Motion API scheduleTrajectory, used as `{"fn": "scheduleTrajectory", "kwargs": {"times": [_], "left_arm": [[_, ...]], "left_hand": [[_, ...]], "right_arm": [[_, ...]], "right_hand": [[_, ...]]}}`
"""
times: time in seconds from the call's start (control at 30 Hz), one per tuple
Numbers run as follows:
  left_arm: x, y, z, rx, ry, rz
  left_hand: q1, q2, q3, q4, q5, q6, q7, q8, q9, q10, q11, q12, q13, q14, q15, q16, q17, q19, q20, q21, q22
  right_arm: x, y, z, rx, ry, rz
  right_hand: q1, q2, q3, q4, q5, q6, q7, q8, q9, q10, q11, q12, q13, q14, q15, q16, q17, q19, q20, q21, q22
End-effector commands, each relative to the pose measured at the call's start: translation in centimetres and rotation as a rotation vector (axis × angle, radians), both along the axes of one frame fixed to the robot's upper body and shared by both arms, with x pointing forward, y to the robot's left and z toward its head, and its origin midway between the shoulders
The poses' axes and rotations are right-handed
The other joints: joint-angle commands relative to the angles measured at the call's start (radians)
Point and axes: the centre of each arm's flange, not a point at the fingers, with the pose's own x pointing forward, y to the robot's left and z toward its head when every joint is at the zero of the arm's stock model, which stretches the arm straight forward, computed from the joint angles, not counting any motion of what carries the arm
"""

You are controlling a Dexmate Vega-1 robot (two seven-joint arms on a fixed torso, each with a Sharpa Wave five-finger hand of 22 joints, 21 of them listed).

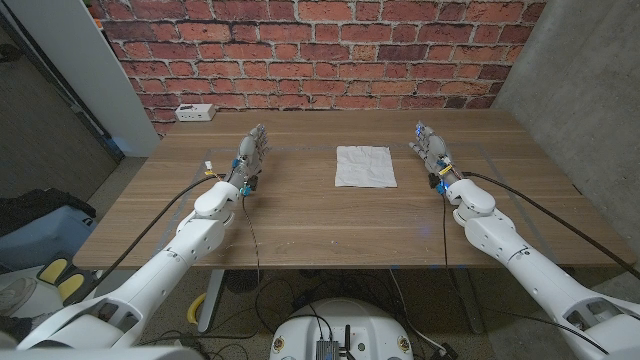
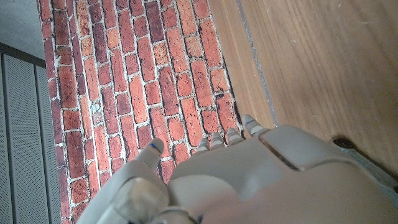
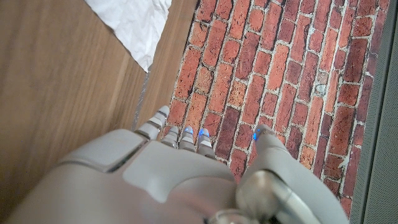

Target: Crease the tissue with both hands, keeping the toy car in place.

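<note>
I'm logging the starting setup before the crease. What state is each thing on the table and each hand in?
tissue: lying flat on the table, slightly crumpled, not yet folded, touched by neither hand.
left hand: open, holding nothing, left of the tissue.
right hand: open, holding nothing, right of the tissue.
power strip: at the table's far left edge.

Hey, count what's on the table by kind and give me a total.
Tissue: 1
Power strip: 1
Robot hand: 2, left and right, both holding nothing
Toy car: 0 seen
Total: 4
</note>
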Motion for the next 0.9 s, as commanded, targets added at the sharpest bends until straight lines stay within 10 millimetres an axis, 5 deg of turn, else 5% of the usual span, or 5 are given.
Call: {"fn": "scheduleTrajectory", "kwargs": {"times": [0.03, 0.3, 0.63, 0.9], "left_arm": [[-0.4, 0.0, 0.0, 0.058, -0.004, 0.047], [-1.3, -0.4, 0.9, 0.173, -0.032, 0.158], [-2.1, -1.7, 2.3, 0.373, -0.051, 0.272], [-2.4, -3.0, 3.1, 0.510, -0.064, 0.323]], "left_hand": [[0.004, 0.031, 0.005, -0.001, 0.008, -0.150, -0.001, 0.009, 0.001, -0.150, 0.008, 0.010, 0.002, -0.181, 0.005, 0.009, 0.001, -0.060, 0.008, 0.003, 0.002], [0.032, 0.028, 0.006, -0.029, 0.005, -0.078, -0.028, 0.025, 0.002, -0.089, 0.038, 0.028, 0.003, -0.125, 0.042, 0.016, -0.003, -0.021, 0.083, 0.001, 0.002], [0.052, 0.028, 0.010, -0.051, -0.004, -0.029, -0.040, 0.028, 0.004, -0.062, 0.048, 0.029, 0.003, -0.096, 0.084, 0.014, -0.002, -0.008, 0.140, -0.007, 0.004], [0.057, 0.031, 0.012, -0.055, -0.007, -0.009, -0.036, 0.028, 0.004, -0.060, 0.049, 0.027, 0.004, -0.096, 0.106, 0.011, -0.001, -0.016, 0.155, -0.015, 0.005]], "right_arm": [[-0.4, 0.2, -0.1, -0.034, 0.014, -0.021], [-1.1, 0.4, 0.2, -0.111, 0.026, -0.090], [-2.1, 0.7, 0.7, -0.259, 0.057, -0.201], [-2.6, 1.2, 1.1, -0.369, 0.086, -0.256]], "right_hand": [[0.013, 0.001, 0.009, -0.005, 0.004, -0.007, -0.002, 0.006, 0.005, -0.002, 0.008, 0.005, 0.004, -0.006, 0.003, 0.005, 0.003, 0.010, 0.004, 0.006, 0.003], [0.046, 0.019, 0.025, -0.036, -0.005, 0.031, -0.011, 0.015, 0.006, 0.038, 0.018, 0.017, 0.005, 0.043, 0.050, 0.020, 0.005, 0.026, 0.054, 0.012, 0.005], [0.065, 0.034, 0.036, -0.049, -0.009, 0.061, -0.019, 0.021, 0.006, 0.071, 0.017, 0.024, 0.006, 0.065, 0.048, 0.025, 0.006, 0.033, 0.061, 0.014, 0.005], [0.079, 0.050, 0.046, -0.055, -0.011, 0.080, -0.030, 0.024, 0.007, 0.083, 0.013, 0.025, 0.006, 0.078, 0.043, 0.028, 0.007, 0.038, 0.061, 0.015, 0.006]]}}
